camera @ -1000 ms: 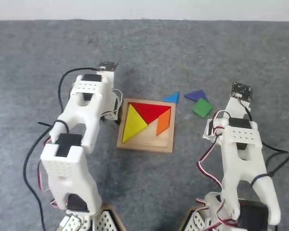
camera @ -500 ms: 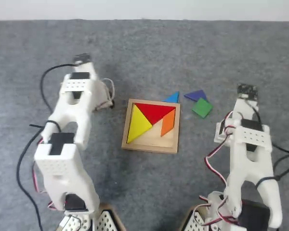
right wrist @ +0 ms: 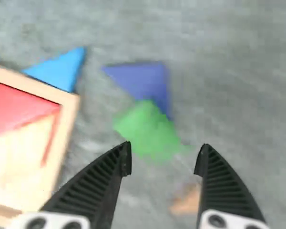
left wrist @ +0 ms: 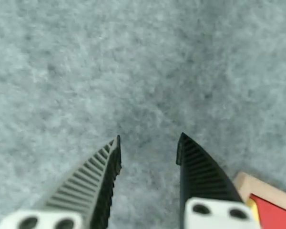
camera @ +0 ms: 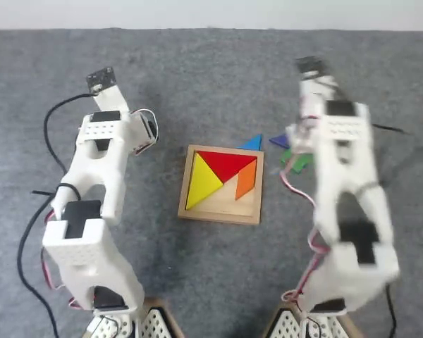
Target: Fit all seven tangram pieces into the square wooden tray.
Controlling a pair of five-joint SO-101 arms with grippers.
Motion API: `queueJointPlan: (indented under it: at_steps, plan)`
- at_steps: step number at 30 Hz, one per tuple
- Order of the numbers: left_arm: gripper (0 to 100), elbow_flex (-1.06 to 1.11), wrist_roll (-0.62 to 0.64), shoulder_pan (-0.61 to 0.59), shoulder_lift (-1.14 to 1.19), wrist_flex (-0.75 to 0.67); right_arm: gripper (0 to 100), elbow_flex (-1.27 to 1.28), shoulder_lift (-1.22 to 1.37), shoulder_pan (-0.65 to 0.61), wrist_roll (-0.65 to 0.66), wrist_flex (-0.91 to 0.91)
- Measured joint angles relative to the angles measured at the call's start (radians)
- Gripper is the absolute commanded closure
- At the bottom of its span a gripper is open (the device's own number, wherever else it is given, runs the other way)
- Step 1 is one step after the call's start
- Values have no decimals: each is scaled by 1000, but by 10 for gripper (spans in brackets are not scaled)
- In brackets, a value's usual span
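Wooden tray (camera: 219,214) sits between your arms, holding red piece (camera: 225,163), yellow piece (camera: 201,183), orange piece (camera: 246,179). Your left gripper (left wrist: 150,137) is spread, empty, over carpet (left wrist: 133,57) beside it. Your right gripper (right wrist: 165,144) is spread, empty, above green square (right wrist: 148,131), near purple triangle (right wrist: 143,81), blue triangle (right wrist: 62,69).

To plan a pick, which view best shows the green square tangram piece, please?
The right wrist view: the green square tangram piece lies uncovered ahead of the right hand. In the high view the right arm covers part of it. The left wrist view faces grey carpet.
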Motion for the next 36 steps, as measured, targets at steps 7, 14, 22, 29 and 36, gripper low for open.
queueJointPlan:
  at_steps: [7, 14, 22, 29, 36]
  plan:
    - [808, 0, -43, -40, 0, -8, 794, -126, 209, -2, -440, 5]
    - [808, 0, -61, -34, 0, -8, 741, -112, 68, 152, -362, 123]
    - [808, 0, -61, -29, 0, -8, 729, 304, -155, 221, -394, 6]
    - [808, 0, -61, -31, 0, -8, 731, 451, -186, 226, -313, -137]
    - [808, 0, -61, -31, 0, -8, 731, 385, -43, 239, -545, -175]
